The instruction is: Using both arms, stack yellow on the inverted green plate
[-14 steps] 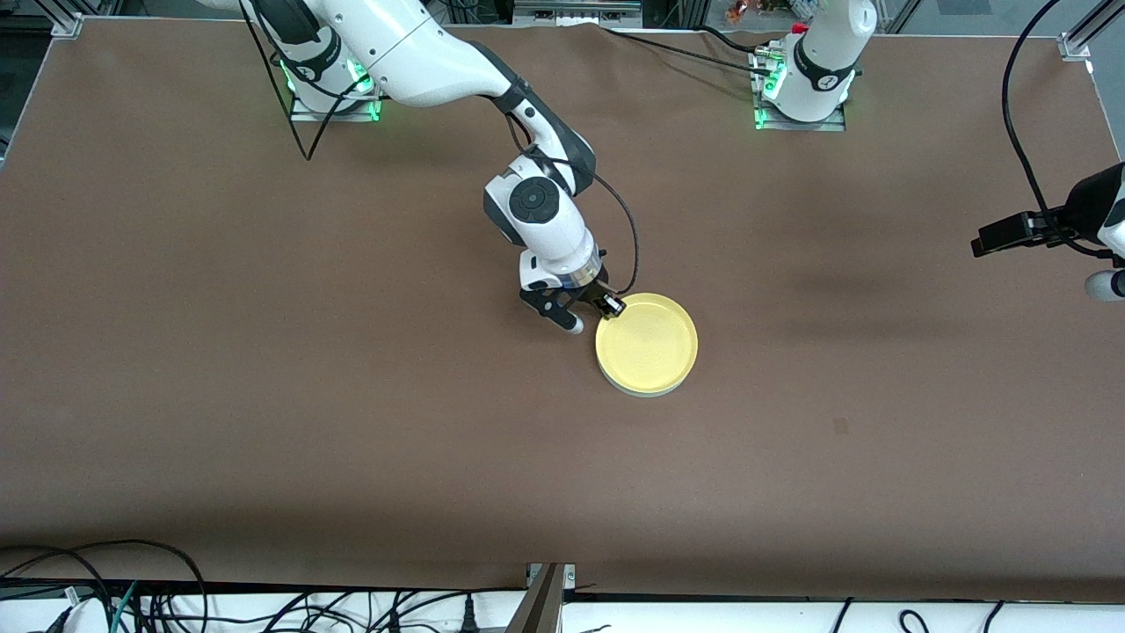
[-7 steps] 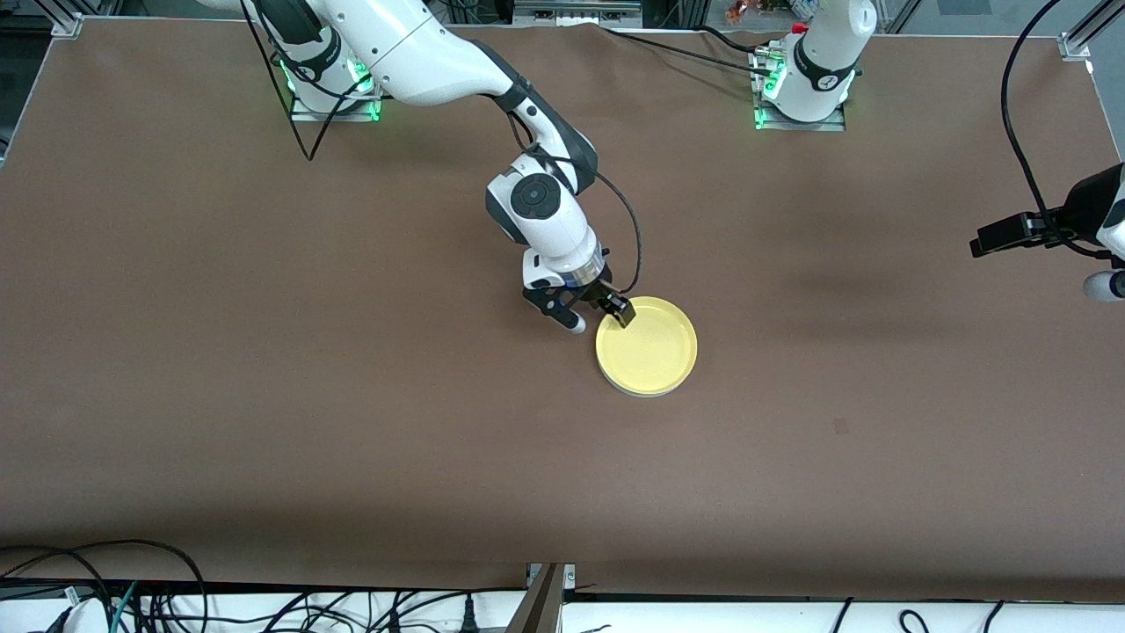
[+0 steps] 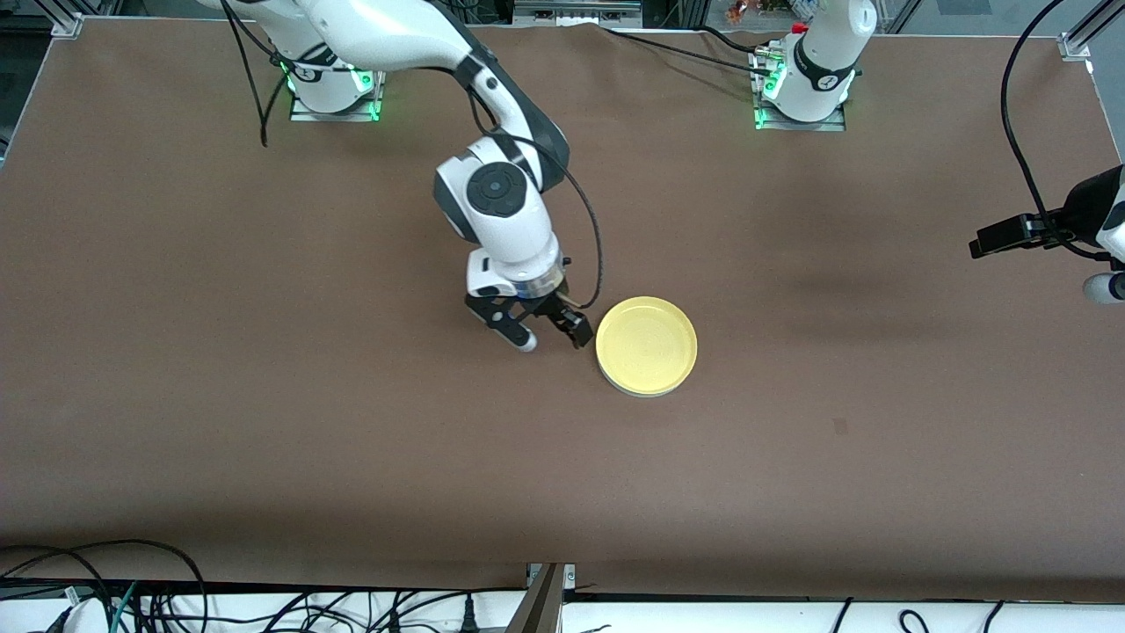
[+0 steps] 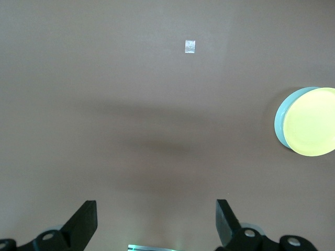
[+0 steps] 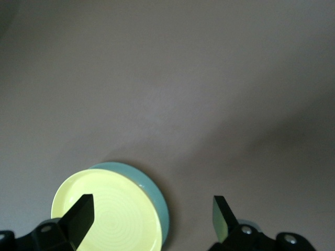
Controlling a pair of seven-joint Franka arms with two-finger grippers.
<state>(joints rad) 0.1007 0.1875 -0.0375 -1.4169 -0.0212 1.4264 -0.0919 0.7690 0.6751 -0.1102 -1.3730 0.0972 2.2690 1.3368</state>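
The yellow plate [image 3: 647, 344] lies right side up on the green plate [image 3: 646, 393], of which only a thin rim shows beneath it, near the table's middle. My right gripper [image 3: 554, 341] hangs open and empty just beside the stack, toward the right arm's end of the table. Its wrist view shows the yellow plate [image 5: 110, 214] on the green plate [image 5: 154, 191], with the right gripper [image 5: 152, 206] over the stack's edge. My left gripper [image 3: 1109, 280] waits at the left arm's end of the table. The left gripper [image 4: 157, 209] is open over bare table, far from the yellow plate [image 4: 314, 121] and the green rim [image 4: 280, 123].
A small tape mark [image 3: 841, 426] sits on the brown table, nearer the front camera than the stack; it shows as a pale tape mark [image 4: 190, 46] in the left wrist view. Cables [image 3: 132, 598] run along the table's front edge. The arm bases [image 3: 800, 88] stand at the back.
My right gripper opened, let go of the yellow plate's rim and drew away toward the right arm's end. The stack stayed put. The left arm has not moved.
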